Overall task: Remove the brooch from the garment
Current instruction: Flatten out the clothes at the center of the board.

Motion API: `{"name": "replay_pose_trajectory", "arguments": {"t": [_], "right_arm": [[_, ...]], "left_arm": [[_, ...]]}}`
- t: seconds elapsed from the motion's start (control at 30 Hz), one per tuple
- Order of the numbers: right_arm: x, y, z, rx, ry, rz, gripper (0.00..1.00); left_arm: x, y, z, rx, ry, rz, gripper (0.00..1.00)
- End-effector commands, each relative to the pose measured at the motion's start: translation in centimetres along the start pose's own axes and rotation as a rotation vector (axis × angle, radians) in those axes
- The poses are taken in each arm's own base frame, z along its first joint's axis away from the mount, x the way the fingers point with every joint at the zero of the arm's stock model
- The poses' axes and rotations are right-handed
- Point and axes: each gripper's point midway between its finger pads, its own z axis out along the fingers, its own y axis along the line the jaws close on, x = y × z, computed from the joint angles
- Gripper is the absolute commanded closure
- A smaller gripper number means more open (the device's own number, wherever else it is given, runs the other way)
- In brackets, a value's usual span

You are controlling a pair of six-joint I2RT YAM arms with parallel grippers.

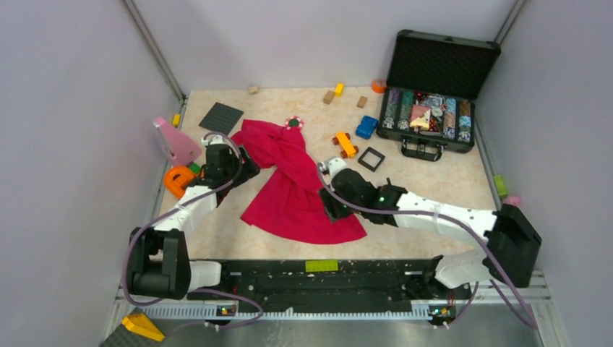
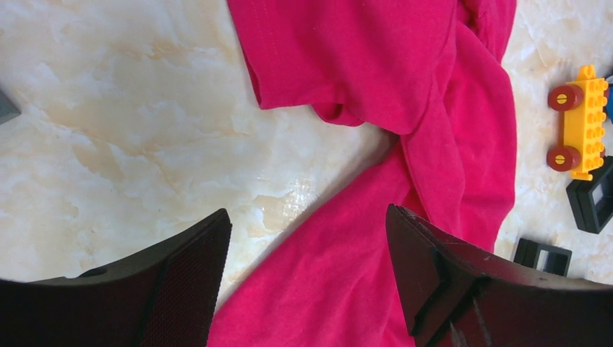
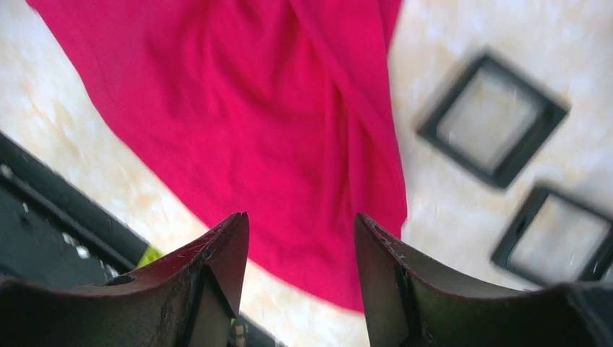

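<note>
The garment is a magenta dress lying crumpled in the middle of the table. The brooch, a small pink-and-white flower disc with a dark centre, sits at the dress's far end. My left gripper is at the dress's left edge, open, and in the left wrist view its jaws hover over the cloth with nothing between them. My right gripper is over the dress's lower right hem. It too stands open above the fabric and holds nothing. Neither wrist view shows the brooch.
An open black case of chips stands at the back right. A yellow toy car, a blue car and a black square frame lie right of the dress. A grey baseplate, a pink piece and an orange ring toy are on the left.
</note>
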Motion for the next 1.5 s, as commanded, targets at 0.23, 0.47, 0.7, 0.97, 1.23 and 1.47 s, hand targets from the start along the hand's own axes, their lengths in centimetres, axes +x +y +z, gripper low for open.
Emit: {"name": "replay_pose_trajectory", "arguments": {"t": [0.23,0.47,0.7,0.97,1.23,1.47], "right_arm": [[-13.5,4.5,8.6,0.027,-0.236,-0.24,0.47],[-15.6,3.5,15.1,0.108,-0.268,-0.214,0.47],[-16.4,2.8,16.6,0.161,-0.268,-0.22,0.73],[-18.5,5.7,10.2,-0.031,-0.321,-0.173,1.0],[-20.4,7.6,-0.4,-0.328,-0.301,-0.084,1.0],[-20.7,6.8,-5.4,-0.517,-0.287,0.041,1.0]], "left_arm": [[-3.1,0.4,-0.5,-0.032,-0.133,-0.009,0.19],[-3.4,1.8,-1.3,-0.081,-0.205,-0.045,0.17],[-2.6,1.9,-0.7,-0.078,-0.176,-0.045,0.18],[-2.5,0.3,-1.0,0.019,-0.162,0.007,0.19],[-2.3,-4.2,-4.8,0.324,-0.278,0.152,0.15],[-0.4,-8.9,-9.9,0.457,-0.341,0.302,0.18]]}}
